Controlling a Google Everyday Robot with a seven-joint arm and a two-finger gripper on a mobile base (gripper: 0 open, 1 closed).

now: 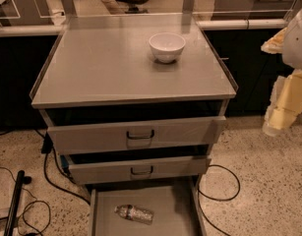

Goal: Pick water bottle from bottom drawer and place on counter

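The water bottle lies on its side on the floor of the open bottom drawer, left of the middle, with its cap pointing left. The counter is the flat grey cabinet top above, with a thin raised rim. My gripper hangs at the far right of the view, beside the counter's right edge and higher than the counter top. It is well away from the bottle and holds nothing that I can see.
A white bowl stands on the counter at the back right. Two drawers with dark loop handles are pulled partly out above the bottom drawer. Black cables lie on the speckled floor on both sides of the cabinet.
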